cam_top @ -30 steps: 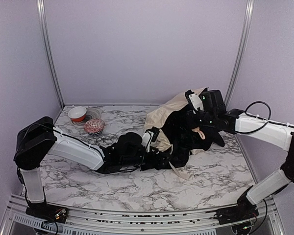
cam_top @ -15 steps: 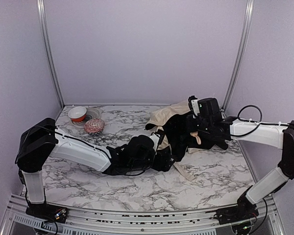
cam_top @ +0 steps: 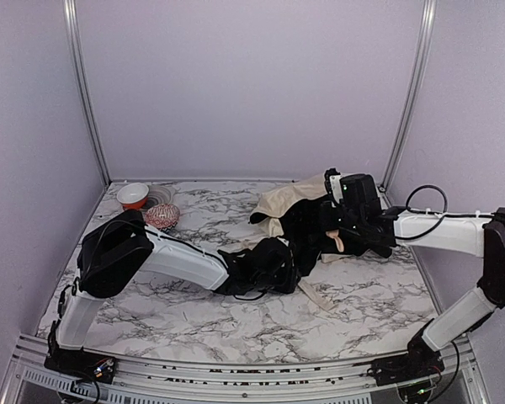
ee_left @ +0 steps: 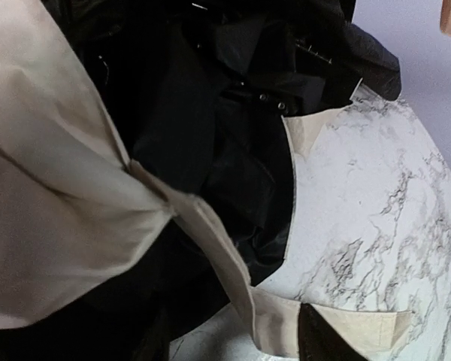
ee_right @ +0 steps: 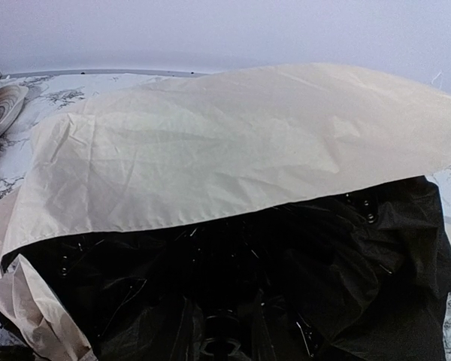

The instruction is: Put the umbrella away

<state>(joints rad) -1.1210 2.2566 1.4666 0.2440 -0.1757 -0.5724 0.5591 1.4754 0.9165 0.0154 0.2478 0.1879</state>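
The left gripper lies low on the table, its tip pushed into the dark folds at the near-left edge of the umbrella. Its fingers are buried in the cloth in the overhead view. Its own camera shows mostly fabric close up, with bare marble beside it, so I cannot tell whether the jaws are spread or pinching anything. Right in front of that camera, cream cloth bunches into a creased fold with the black lining beyond it. To its right, a bare stretch of marble shows past the hem.

The right gripper reaches in from the opposite side and sits inside the umbrella's crumpled middle. Its fingers are also hidden, and I cannot tell their state. Above it a cream panel spreads like a loose flap, with black lining and thin ribs directly ahead and below.

The umbrella is a half-collapsed heap between the two grippers, resting on the table. A tan handle shows just beside the right wrist. A cream strap trails on the marble on the near side of the heap.

Well away beyond the left arm's elbow, toward the far left corner, stand a red-and-white bowl and a patterned bowl.
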